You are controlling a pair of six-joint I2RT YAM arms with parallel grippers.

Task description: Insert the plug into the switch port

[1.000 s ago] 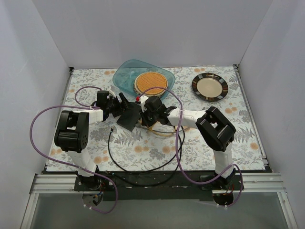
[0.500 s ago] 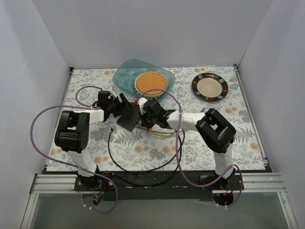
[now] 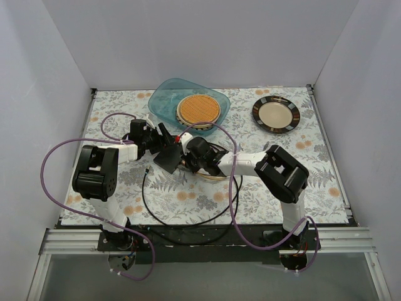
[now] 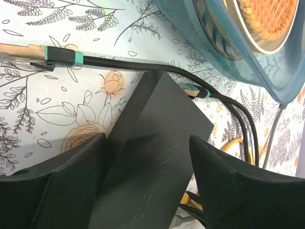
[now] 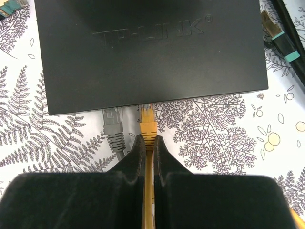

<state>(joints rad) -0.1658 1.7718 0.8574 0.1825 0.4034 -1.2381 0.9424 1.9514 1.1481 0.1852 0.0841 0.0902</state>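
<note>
The switch (image 3: pixel 168 160) is a flat matte-black box, tilted on the floral cloth left of centre. My left gripper (image 3: pixel 161 143) straddles it. In the left wrist view both fingers (image 4: pixel 71 181) press on the switch (image 4: pixel 157 119), which sits askew between them. My right gripper (image 5: pixel 147 139) is shut on the yellow plug (image 5: pixel 148 125), gripping just behind its head. The plug's tip meets the near long edge of the switch (image 5: pixel 152 52); I cannot tell whether it sits inside a port. A grey plug (image 5: pixel 113 126) enters that edge just left of it.
A teal dish (image 3: pixel 164 103) holding a woven orange disc (image 3: pixel 198 108) stands right behind the switch. A dark-rimmed plate (image 3: pixel 276 114) lies at the back right. Black cables with teal-banded plugs (image 4: pixel 62 56) (image 5: pixel 281 40) and a black cable loop (image 3: pixel 188 221) trail around.
My right gripper has carried the yellow plug leftward up to the switch's edge. The left jaws have narrowed a little around the switch.
</note>
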